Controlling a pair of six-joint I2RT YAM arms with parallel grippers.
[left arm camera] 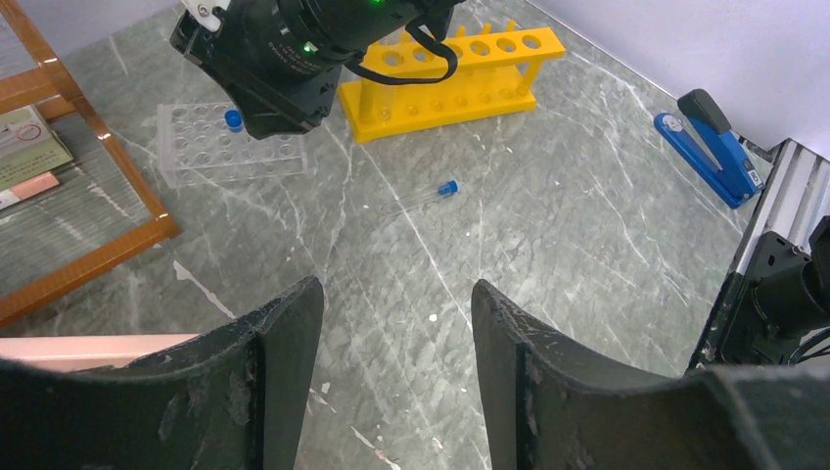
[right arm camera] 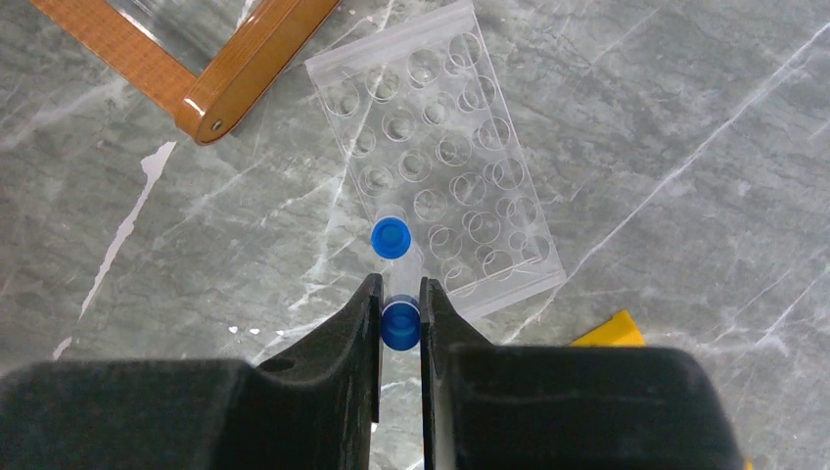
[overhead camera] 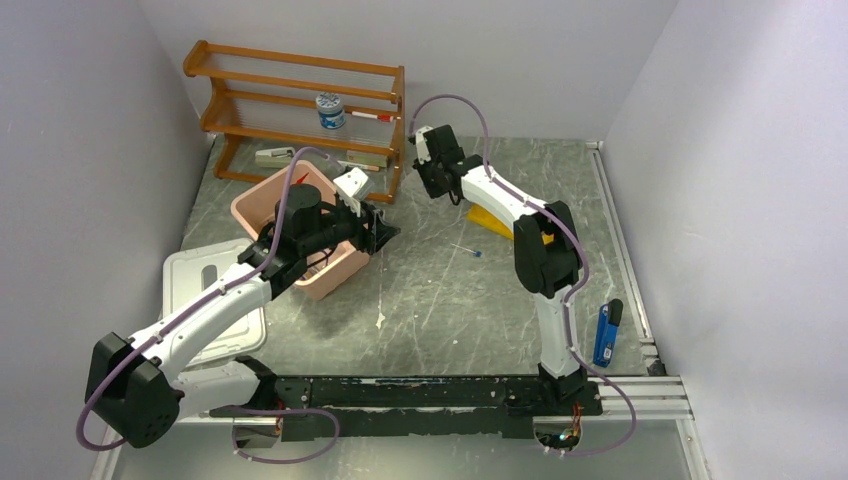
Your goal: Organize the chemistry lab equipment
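The right fingers [right arm camera: 423,299] are closed almost fully on a blue-capped tube [right arm camera: 399,325], which is pinched at its cap just over the near edge of a clear holed tray [right arm camera: 440,157]. A second blue-capped tube [right arm camera: 390,238] is seen just ahead of the held one, at the same edge of the tray; whether it is seated in a hole cannot be told. The tray lies flat on the bench [right arm camera: 685,196], beside the foot of a wooden shelf [right arm camera: 220,73], and the yellow rack [left arm camera: 450,73] stands close by on its other side.

The left fingers [left arm camera: 308,304] are spread wide and nothing is held between them. They hang over the bench at the rim of a pink bin [overhead camera: 255,208]. A third tube [left arm camera: 426,196] lies on its side on the bench, between the yellow rack and the left fingers and apart from both. A blue hand tool [left arm camera: 710,147] lies near the rail at the bench's right edge. A small jar [overhead camera: 330,110] stands on the shelf, and a white lid [overhead camera: 215,290] lies beside the bin.
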